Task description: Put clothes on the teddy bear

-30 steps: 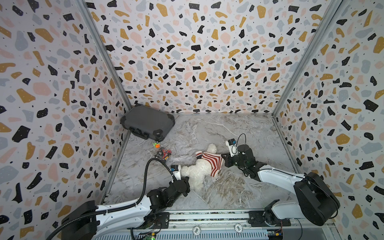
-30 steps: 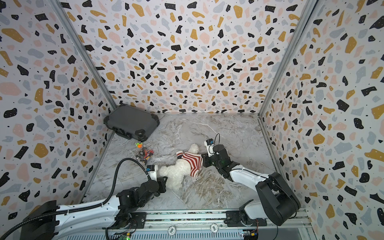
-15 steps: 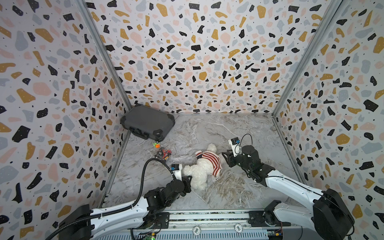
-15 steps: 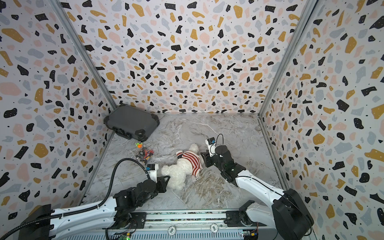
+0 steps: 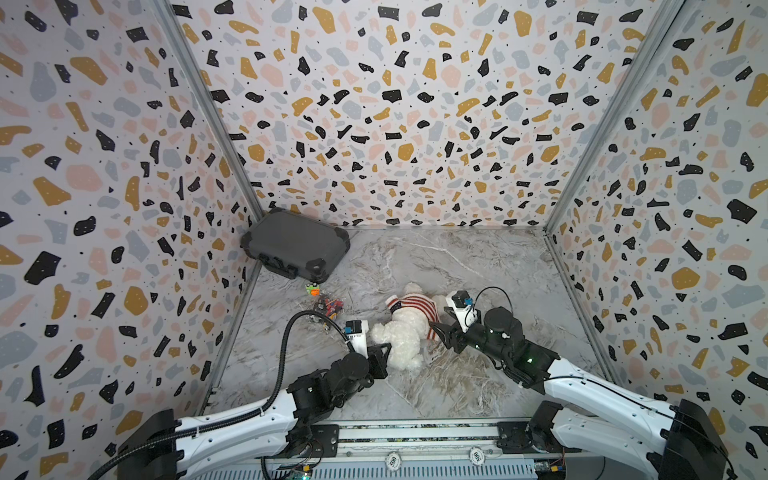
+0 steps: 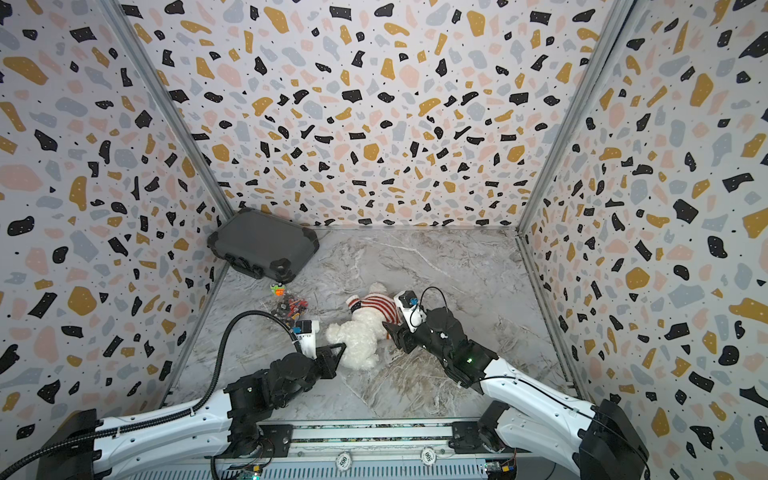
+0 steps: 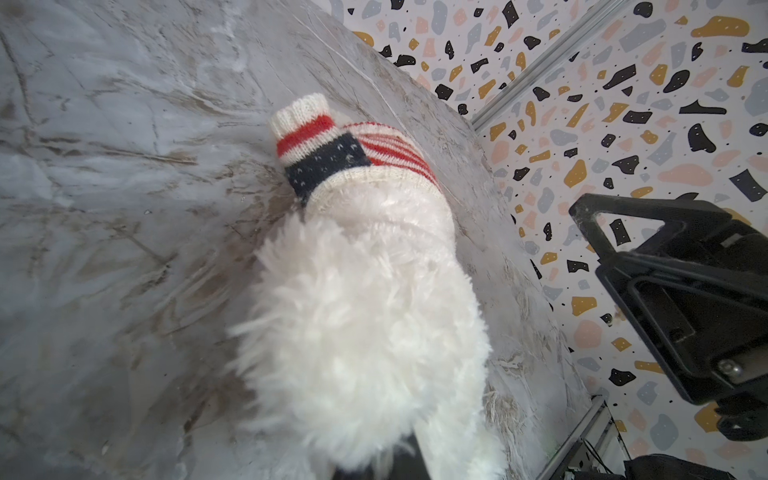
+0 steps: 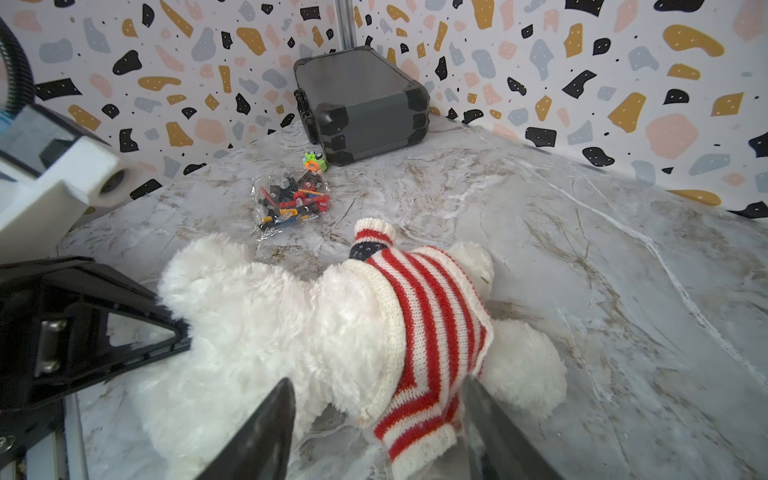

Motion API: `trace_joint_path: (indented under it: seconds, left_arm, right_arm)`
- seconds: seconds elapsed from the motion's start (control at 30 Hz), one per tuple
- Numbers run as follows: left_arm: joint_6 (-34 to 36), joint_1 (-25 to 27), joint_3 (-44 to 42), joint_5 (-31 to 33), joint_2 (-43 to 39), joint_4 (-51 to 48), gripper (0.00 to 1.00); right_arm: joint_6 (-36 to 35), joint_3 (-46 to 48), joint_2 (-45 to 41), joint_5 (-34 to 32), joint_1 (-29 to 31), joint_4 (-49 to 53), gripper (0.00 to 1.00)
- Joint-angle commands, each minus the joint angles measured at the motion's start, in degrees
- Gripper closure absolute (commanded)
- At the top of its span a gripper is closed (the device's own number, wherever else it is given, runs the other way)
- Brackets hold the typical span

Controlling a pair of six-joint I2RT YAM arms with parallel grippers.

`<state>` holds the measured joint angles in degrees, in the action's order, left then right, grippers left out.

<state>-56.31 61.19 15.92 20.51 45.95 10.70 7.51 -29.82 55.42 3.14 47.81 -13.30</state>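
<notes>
The red-and-white striped knit sweater [image 5: 413, 305], lower centre, was pulled over the fluffy white plush teddy bear [image 5: 399, 338]. 2 sleeves were judged left to seat. The left gripper [image 5: 383, 351] was clamped on head fur, and the right gripper [image 8: 378, 384] was spread, empty.

Top views: high over the front edge, looking down at the whole scene (near-identical pair). Wrist cams low, close; both catch the teddy bear [image 7: 365, 311].

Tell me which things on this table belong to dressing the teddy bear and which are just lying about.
Part of the job:
- teddy bear
- red-and-white striped sweater, pulled over its torso

Just lying about:
- dark hard case in the far corner
- clear bag of toy bricks
- small green-and-orange toy
</notes>
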Motion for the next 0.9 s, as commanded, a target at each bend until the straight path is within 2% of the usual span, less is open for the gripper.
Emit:
trace_joint_path:
  seconds: [0.0, 0.17, 0.4, 0.87]
  left_arm:
    - [0.2, -0.3, 3.9, 0.4, 0.7, 2.6, 1.0]
    - [0.1, -0.3, 5.4, 0.0, 1.4, 2.5, 1.0]
    - [-0.7, -0.3, 5.8, -0.7, 0.3, 2.3, 1.0]
    - [-1.4, -0.3, 9.5, -1.3, -0.2, -0.5, 1.0]
  right_arm:
    - [-2.5, 0.5, -1.9, -0.3, 2.9, -1.8, 0.31]
    - [-5.3, 0.1, -3.3, 0.1, 4.7, -2.0, 0.25]
    - [-4.5, 2.2, -5.0, 2.7, 5.0, -3.7, 0.19]
    - [-3.0, 5.9, -6.5, 4.9, 5.4, -5.4, 0.19]
